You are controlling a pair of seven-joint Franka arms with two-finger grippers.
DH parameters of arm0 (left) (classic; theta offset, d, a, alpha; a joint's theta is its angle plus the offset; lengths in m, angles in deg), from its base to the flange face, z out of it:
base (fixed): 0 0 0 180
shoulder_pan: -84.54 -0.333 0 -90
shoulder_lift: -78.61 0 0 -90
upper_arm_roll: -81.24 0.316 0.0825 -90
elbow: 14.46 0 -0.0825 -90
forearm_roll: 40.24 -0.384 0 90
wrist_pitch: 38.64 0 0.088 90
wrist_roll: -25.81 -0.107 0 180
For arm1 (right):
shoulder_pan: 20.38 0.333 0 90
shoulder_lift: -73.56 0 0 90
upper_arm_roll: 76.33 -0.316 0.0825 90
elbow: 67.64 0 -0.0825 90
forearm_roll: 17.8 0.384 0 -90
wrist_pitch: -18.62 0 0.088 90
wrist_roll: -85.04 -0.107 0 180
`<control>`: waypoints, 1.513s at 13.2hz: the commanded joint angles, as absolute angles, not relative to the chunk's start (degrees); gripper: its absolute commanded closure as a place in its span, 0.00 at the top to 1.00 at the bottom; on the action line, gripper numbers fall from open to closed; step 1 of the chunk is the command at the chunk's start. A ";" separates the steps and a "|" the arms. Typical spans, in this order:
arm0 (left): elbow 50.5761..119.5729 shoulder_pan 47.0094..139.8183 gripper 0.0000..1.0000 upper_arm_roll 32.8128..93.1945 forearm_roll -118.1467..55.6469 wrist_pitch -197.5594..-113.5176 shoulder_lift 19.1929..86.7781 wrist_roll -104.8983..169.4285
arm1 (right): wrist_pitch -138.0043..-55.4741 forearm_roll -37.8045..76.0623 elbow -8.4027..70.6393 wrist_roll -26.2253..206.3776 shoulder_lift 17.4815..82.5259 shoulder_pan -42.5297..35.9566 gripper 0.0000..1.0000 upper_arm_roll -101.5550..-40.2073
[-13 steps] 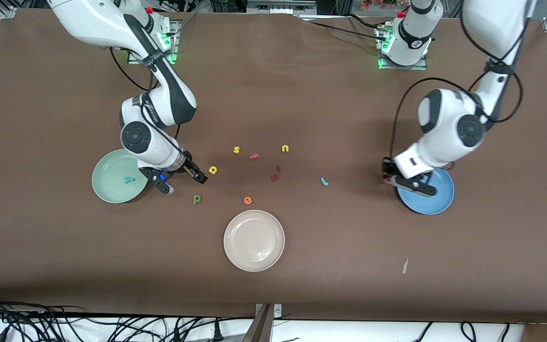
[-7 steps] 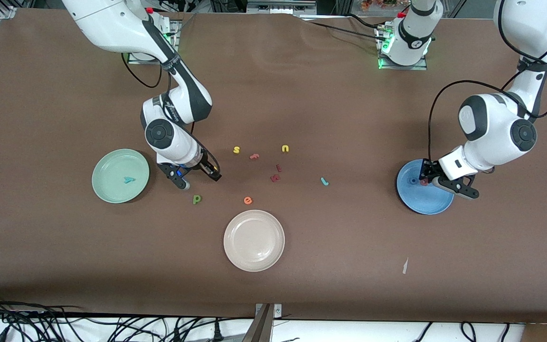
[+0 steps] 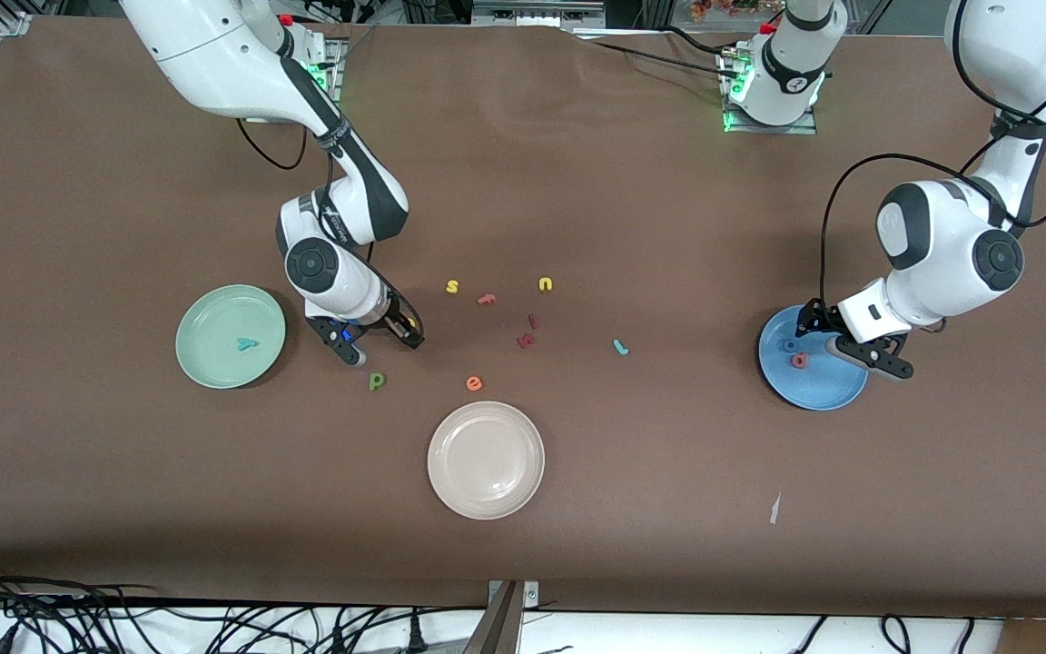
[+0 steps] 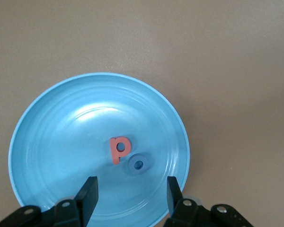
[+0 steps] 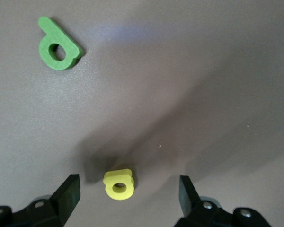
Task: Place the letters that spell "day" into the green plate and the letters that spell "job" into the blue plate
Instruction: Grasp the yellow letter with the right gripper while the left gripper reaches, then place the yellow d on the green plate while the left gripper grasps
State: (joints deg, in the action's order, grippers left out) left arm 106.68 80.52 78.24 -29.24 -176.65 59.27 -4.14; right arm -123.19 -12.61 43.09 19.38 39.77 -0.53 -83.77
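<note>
My left tool [image 4: 130,196] hangs released over the blue plate [image 4: 42,118]; pink b [image 4: 118,150] and blue o [image 4: 138,164] lie inside. My right tool [image 5: 128,196], spread, straddles the yellow a [image 5: 119,184] on the surface, for the green plate [image 3: 205,313].

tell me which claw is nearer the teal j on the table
Left. The right claw is down over the yellow a, somewhat farther from the teal j than the left claw, open above the blue plate.
</note>
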 commanded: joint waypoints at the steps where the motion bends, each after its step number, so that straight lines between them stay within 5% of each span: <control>1: 106.39 80.84 0.67 77.38 -30.40 -176.36 59.80 -3.90 | -124.20 -13.41 42.93 18.95 39.37 -0.35 0.81 -83.71; 7: 104.11 93.22 0.66 76.14 -22.84 -181.01 56.03 9.52 | -124.64 -13.32 42.57 18.95 38.58 -0.26 0.58 -83.71; 14: 92.52 103.34 0.66 76.23 -21.44 -181.46 47.24 30.01 | -125.96 -13.41 42.57 18.95 38.14 1.14 0.51 -83.71; 20: 91.45 108.35 0.67 76.85 -18.97 -186.81 43.37 31.00 | -126.14 -14.73 42.49 19.13 37.61 1.24 0.30 -83.63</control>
State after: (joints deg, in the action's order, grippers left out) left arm 92.91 106.57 75.75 -20.78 -185.62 44.86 31.19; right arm -124.59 -13.88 42.98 19.38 39.41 0.65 -83.78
